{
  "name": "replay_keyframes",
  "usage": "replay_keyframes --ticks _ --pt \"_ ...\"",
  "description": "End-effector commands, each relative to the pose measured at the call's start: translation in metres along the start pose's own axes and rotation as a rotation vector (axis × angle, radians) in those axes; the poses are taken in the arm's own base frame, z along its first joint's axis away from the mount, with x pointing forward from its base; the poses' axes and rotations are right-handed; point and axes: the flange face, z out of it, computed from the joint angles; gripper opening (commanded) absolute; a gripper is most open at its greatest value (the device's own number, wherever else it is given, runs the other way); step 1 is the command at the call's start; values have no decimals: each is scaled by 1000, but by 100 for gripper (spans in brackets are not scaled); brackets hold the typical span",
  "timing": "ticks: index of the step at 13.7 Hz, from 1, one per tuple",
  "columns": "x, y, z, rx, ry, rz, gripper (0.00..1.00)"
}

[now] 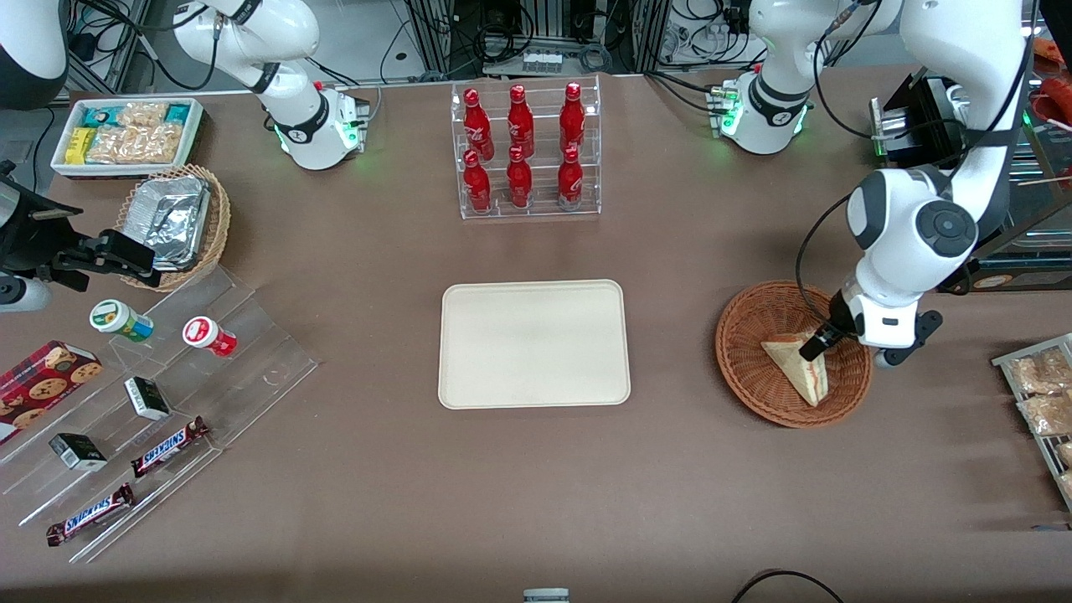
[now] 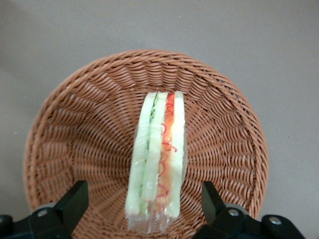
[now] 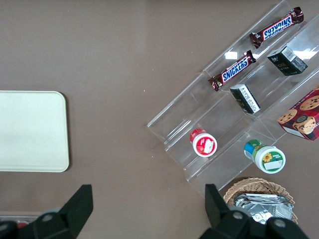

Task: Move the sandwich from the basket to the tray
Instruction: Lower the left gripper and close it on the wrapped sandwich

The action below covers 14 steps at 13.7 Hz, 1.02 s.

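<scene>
- At the right of the front view, the left arm's gripper (image 1: 816,345) is hanging above the basket (image 1: 745,368), at the sandwich's upper end.
- Wrist view: the fingers (image 2: 75,199) are standing spread wide, one on each side of the sandwich (image 2: 158,159), with a gap on both sides; not clamping it.
- Sandwich (image 1: 800,364) is lying in the basket on edge, with green and orange-red layers facing the wrist camera, in clear wrap.
- Basket is sitting right of centre in the front view, beside the tray (image 1: 534,343), with bare table between them.
- Tray is lying flat at frame centre, nothing on it; the bottle rack (image 1: 528,151) is standing above it in the frame.
- Upper left of the front view: a white bin of snacks (image 1: 126,134), with a lighter basket of foil trays (image 1: 176,222) just below it.
- Lower left: a clear stepped stand (image 1: 251,335) is holding cups, small boxes and Snickers bars (image 1: 167,448).
</scene>
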Motion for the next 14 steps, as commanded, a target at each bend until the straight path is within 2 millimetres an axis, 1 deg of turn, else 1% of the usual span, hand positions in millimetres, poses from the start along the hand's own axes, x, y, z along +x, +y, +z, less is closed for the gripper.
replay_keyframes --ticks 1,3,4,5,6,7,8,10,11,12,13,14 --pt "-2 4 16 -11 8 -9 100" --pt "-4 4 25 -4 -3 -6 98" --pt "-5 3 30 2 -9 -3 91" --pt "-5 3 31 5 -12 -2 74" --pt "-6 3 33 7 -15 2 48" --pt "-8 6 31 6 -16 6 13" --pt "-12 15 28 1 -12 21 0" --pt "-14 15 26 4 -13 27 0" --pt "-16 19 19 9 -15 37 0" --pt "-18 19 7 30 -27 56 0" --pt "-19 22 -12 54 -36 75 0" --pt "-24 30 -31 85 -50 119 0"
